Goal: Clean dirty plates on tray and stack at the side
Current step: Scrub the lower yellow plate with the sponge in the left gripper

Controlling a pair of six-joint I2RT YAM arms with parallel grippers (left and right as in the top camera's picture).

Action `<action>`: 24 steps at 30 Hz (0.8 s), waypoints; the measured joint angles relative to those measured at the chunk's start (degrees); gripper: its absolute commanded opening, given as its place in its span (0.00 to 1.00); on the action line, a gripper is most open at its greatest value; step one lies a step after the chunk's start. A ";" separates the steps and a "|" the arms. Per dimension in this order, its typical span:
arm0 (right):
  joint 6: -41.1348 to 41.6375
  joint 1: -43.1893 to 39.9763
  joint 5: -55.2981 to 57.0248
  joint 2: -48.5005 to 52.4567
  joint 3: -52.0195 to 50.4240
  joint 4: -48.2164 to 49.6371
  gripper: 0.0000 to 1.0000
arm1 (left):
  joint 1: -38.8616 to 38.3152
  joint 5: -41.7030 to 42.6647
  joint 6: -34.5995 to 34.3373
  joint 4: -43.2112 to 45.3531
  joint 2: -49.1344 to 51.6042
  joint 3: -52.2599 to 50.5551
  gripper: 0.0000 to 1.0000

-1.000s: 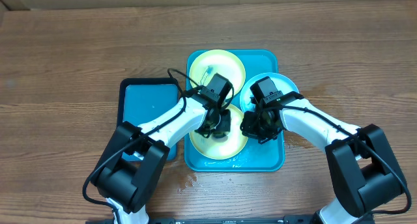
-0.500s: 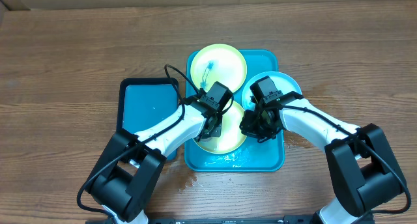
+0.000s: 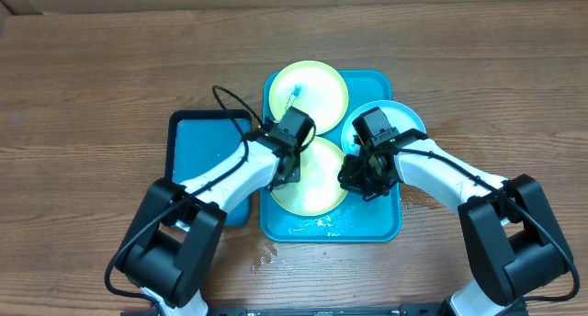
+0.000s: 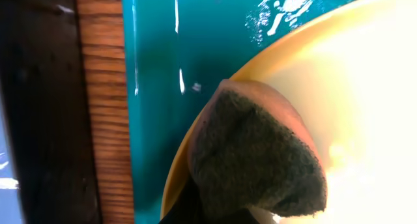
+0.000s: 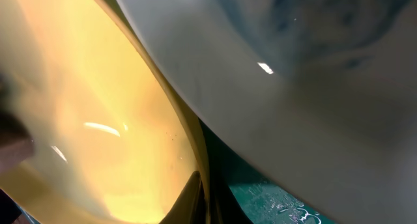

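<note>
The turquoise tray (image 3: 390, 220) holds three plates. A yellow-green plate (image 3: 317, 86) with a dark smear lies at the far end. A light blue plate (image 3: 404, 118) with blue smears (image 5: 313, 61) lies at the right, partly under my right arm. The near yellow-green plate (image 3: 317, 183) looks whitish and free of smears. My left gripper (image 3: 283, 174) is shut on a dark-faced sponge (image 4: 257, 152) pressed on this plate's left rim (image 4: 195, 126). My right gripper (image 3: 354, 178) is shut on the same plate's right rim (image 5: 189, 152), one finger (image 5: 192, 198) inside it.
A smaller black-rimmed blue tray (image 3: 209, 141) lies just left of the turquoise tray, a strip of wooden table (image 4: 104, 87) between them. Water drops lie on the tray's near end (image 3: 322, 224) and on the table (image 3: 266, 253) in front.
My left gripper has slid the sponge from the near plate's middle to its left rim, uncovering the plate's centre. The right arm has not moved.
</note>
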 measured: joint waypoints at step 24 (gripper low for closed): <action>-0.04 -0.15 0.15 0.00 0.07 -0.63 0.04 | 0.22 33.86 10.86 12.04 2.99 0.15 0.07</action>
